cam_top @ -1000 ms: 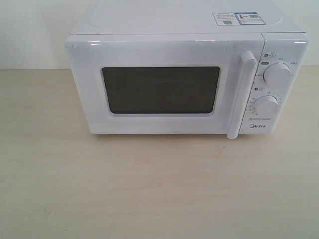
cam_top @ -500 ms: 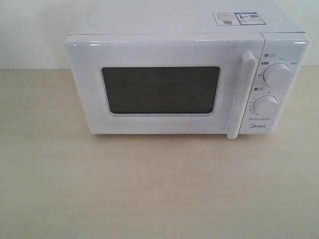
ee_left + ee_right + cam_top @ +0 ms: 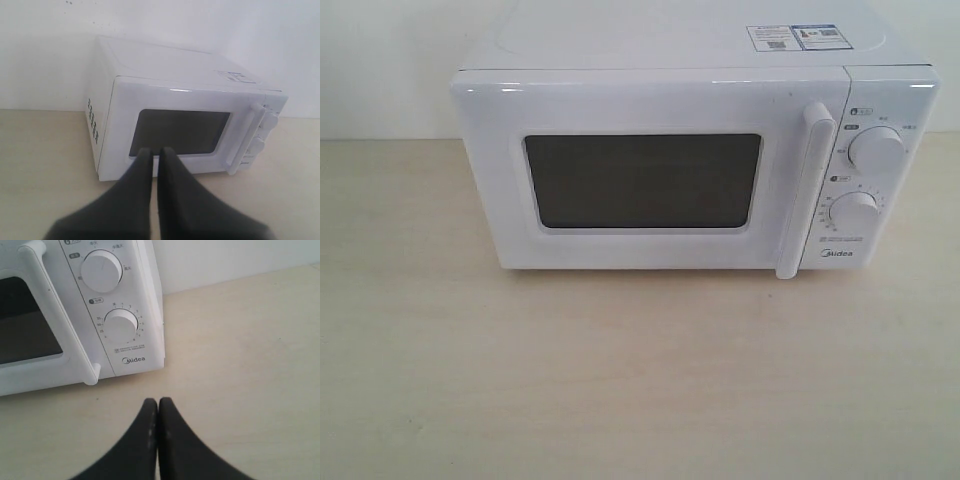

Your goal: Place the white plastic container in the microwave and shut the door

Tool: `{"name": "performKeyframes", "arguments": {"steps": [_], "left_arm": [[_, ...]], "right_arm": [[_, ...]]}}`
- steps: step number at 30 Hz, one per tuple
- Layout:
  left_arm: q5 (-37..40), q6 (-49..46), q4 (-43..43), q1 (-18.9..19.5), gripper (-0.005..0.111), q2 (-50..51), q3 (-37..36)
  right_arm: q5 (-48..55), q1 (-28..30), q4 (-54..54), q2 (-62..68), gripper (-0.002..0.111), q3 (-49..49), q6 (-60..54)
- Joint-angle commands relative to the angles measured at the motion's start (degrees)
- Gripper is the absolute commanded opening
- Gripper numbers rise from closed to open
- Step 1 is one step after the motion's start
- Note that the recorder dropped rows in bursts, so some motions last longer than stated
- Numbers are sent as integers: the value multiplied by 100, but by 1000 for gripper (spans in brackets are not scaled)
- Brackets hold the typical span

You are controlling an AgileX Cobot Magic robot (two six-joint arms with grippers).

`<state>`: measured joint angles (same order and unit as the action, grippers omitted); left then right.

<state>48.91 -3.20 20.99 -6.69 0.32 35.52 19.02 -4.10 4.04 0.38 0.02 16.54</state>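
The white Midea microwave (image 3: 670,90) stands at the back of the table with its door (image 3: 640,180) closed flat, the vertical bar handle (image 3: 802,190) beside two round dials (image 3: 876,150). The white plastic container is out of view. My left gripper (image 3: 155,151) hangs shut and empty in front of the door's dark window (image 3: 177,132), well short of it. My right gripper (image 3: 158,402) is shut and empty above the bare tabletop, in front of the microwave's (image 3: 75,315) dial panel (image 3: 120,325). Neither gripper shows in the exterior view.
A light wooden tabletop (image 3: 640,380) stretches in front of the microwave. A white wall (image 3: 50,60) stands behind it. Vent slots (image 3: 92,120) mark the microwave's side in the left wrist view. Stickers (image 3: 798,37) lie on its top.
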Motion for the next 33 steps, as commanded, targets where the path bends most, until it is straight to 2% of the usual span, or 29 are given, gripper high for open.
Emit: {"name": "performKeyframes", "arguments": {"steps": [1, 17, 19, 20, 21, 22, 23, 24, 25, 26, 31, 33], "left_arm": [[-84, -34, 63, 23, 4, -32, -42], [-84, -34, 63, 23, 4, -32, -42], [-247, -570, -368, 23, 4, -32, -42], [-806, -637, -934, 23, 4, -32, -106], [-1324, -541, -1138, 23, 4, -32, -196], [-2416, -299, -1612, 23, 4, -32, -473], [-2784, -214, -1851, 23, 4, -32, -620], [-3475, 167, -2418, 23, 4, -32, -1063], [-3697, 353, -2640, 23, 4, -32, -1267], [-4021, 560, -2804, 23, 4, -32, -1797], [-4349, 1147, -2734, 23, 4, -32, -3513], [-4326, 1161, -2629, 23, 4, -32, -3552]], "right_arm": [[-61, 15, -7, -38, 0, -2, -48], [-61, 15, -42, -38, 0, -2, -34], [-61, 15, -42, -38, 0, -2, -34], [-61, 15, -42, -38, 0, -2, -34], [-61, 15, -42, -38, 0, -2, -34], [-61, 15, -42, -38, 0, -2, 2], [-61, 15, -42, -38, 0, -2, 2], [-61, 15, -42, -38, 0, -2, 2], [-61, 15, -42, -38, 0, -2, 2], [-61, 15, -42, -38, 0, -2, 2], [-61, 15, -42, -38, 0, -2, 2], [-61, 15, -42, -38, 0, -2, 2]]}}
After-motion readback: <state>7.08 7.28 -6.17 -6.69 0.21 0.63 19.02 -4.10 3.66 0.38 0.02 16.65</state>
